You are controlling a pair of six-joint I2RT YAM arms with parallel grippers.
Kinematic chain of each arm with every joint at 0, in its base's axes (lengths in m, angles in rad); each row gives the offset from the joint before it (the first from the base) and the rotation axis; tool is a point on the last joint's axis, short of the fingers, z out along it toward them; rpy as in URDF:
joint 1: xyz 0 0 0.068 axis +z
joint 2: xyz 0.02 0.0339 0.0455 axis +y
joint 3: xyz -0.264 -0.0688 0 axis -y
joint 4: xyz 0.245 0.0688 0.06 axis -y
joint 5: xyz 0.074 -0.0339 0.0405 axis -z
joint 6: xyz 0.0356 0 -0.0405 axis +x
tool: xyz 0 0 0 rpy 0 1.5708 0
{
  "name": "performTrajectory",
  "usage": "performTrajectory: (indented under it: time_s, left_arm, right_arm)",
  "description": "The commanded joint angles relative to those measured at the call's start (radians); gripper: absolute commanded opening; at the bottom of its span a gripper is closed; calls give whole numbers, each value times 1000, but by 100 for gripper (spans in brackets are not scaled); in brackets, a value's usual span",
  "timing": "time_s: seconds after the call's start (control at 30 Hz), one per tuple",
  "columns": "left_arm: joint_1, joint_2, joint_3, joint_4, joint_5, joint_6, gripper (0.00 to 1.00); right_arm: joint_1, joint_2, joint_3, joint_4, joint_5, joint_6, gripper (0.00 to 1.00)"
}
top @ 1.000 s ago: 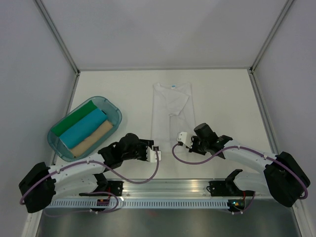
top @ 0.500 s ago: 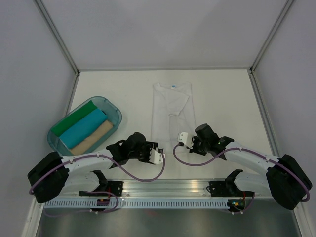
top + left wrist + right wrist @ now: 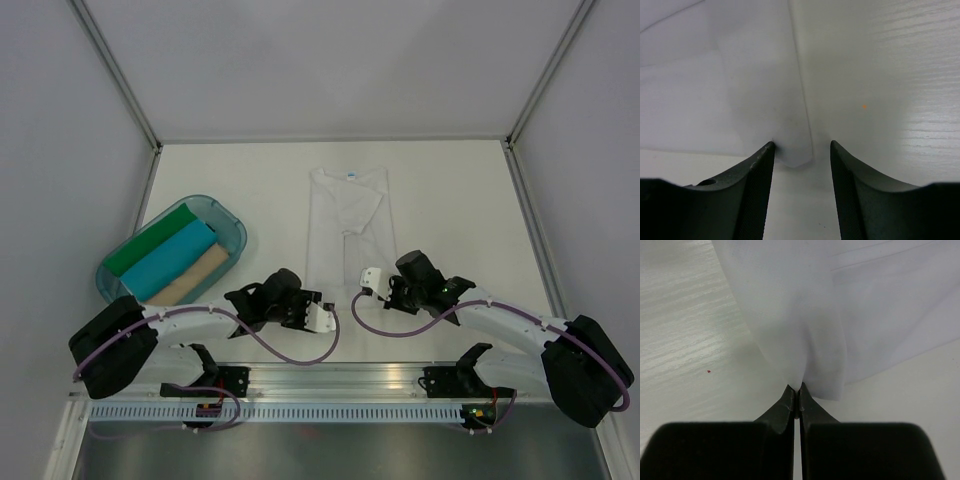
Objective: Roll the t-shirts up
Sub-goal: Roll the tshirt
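Note:
The white t-shirt (image 3: 345, 215) lies flat and folded into a narrow strip mid-table, its blue neck label at the far end. My left gripper (image 3: 320, 313) is open at the shirt's near left corner. In the left wrist view that corner of the white t-shirt (image 3: 792, 155) sits between the tips of the left gripper (image 3: 801, 145), untouched by the right one. My right gripper (image 3: 368, 280) is shut on the near right hem. In the right wrist view the white t-shirt (image 3: 805, 330) bunches up from the right gripper (image 3: 798, 387). Green (image 3: 150, 245), turquoise (image 3: 175, 262) and tan (image 3: 190, 282) rolls lie in the tub.
A translucent teal plastic tub (image 3: 232, 222) stands at the left of the table. Grey walls with metal posts close in the table at the left, right and back. An aluminium rail (image 3: 330, 375) runs along the near edge.
My left arm has moved down, bringing its open gripper to the shirt's near left corner. The right gripper has stayed shut on the hem, barely moving.

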Motion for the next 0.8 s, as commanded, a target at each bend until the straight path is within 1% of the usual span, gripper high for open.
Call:
performTrajectory:
  time_s: [0.0, 0.07, 0.17, 0.27, 0.33, 0.37, 0.47, 0.5, 0.57, 0.6, 0.67, 0.7, 0.73, 0.77]
  left_arm:
    - [-4, 58, 32, 26, -53, -6, 53]
    - [-4, 70, 35, 52, -80, -6, 52]
    - [-4, 89, 35, 57, -81, -6, 49]
    - [-4, 100, 35, 57, -67, -16, 36]
    - [-4, 116, 41, 56, -58, -26, 31]
    - [-2, 123, 48, 57, -57, -30, 21]
    - [-1, 133, 87, 17, -54, -55, 3]
    - [7, 130, 101, -54, -46, -74, 2]
    - [33, 107, 155, -145, 18, -99, 2]
    - [77, 97, 176, -244, 101, -128, 2]
    - [122, 72, 230, -346, 187, -136, 2]
    - [154, 66, 253, -387, 266, -131, 2]
    - [164, 63, 262, -473, 302, -124, 2]
    - [170, 60, 272, -506, 333, -113, 2]
  right_arm:
    - [3, -15, -4, 8, -26, -2, 0]
    - [3, -18, -6, 5, -28, -4, 0]
    - [4, -23, -7, 5, -31, -5, 0]
    - [4, -26, -3, 0, -31, 1, 0]
    - [4, -23, 2, -9, -37, 1, 0]
    - [4, -19, 16, -30, -48, 1, 0]
    - [4, -6, 81, -139, -84, 15, 0]
    - [4, -1, 97, -173, -103, 18, 0]
    - [4, 4, 121, -248, -164, 13, 0]
    - [3, -4, 126, -265, -173, 15, 0]
    - [4, -15, 132, -317, -180, 16, 0]
    - [4, -27, 134, -336, -190, 16, 0]
    - [3, -33, 140, -377, -206, -10, 0]
    - [4, -39, 149, -398, -221, -27, 0]
